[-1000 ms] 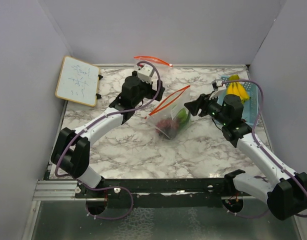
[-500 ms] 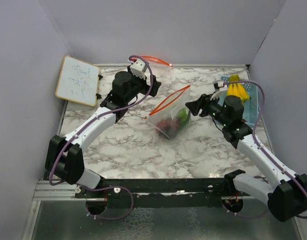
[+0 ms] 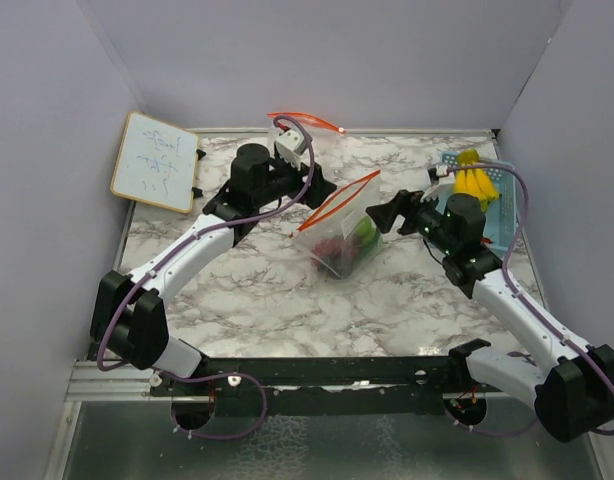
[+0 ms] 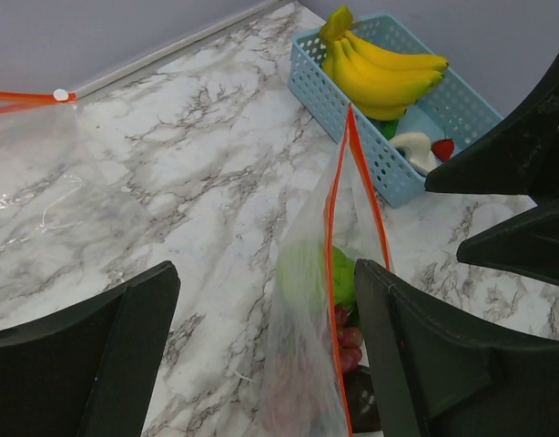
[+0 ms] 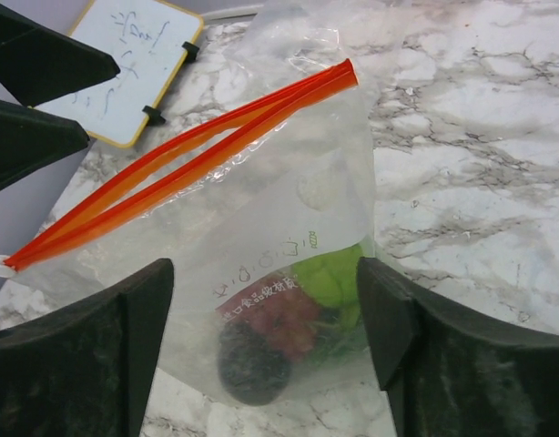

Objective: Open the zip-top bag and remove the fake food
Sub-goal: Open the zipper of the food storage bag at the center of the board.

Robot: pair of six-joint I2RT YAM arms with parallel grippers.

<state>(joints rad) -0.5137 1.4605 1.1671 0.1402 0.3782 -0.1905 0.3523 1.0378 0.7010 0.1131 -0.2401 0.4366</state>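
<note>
The clear zip-top bag [image 3: 339, 235] with an orange zip stands mid-table, its two zip strips [image 5: 170, 173] slightly apart. Inside lie a lime-green fruit [image 5: 334, 278], a dark red grape cluster [image 5: 270, 314] and a dark round piece [image 5: 252, 360]. From the left wrist I see the bag [image 4: 302, 364], the green fruit [image 4: 345, 278] and the grapes [image 4: 348, 337]. My left gripper [image 3: 322, 185] is open just left of the bag, jaws either side of it [image 4: 264, 273]. My right gripper [image 3: 387, 212] is open just right of it [image 5: 264, 269]. A yellow banana bunch [image 3: 474, 180] lies in the basket.
The light-blue slotted basket [image 3: 499, 210] at the right edge also holds small items beside the bananas [image 4: 380, 77]. A second, empty zip bag [image 4: 52, 200] lies at the back centre. A small whiteboard [image 3: 155, 160] leans at the back left.
My left arm drew back to the left, then turned its open gripper to the right toward the bag. The right arm and the bag have barely moved.
</note>
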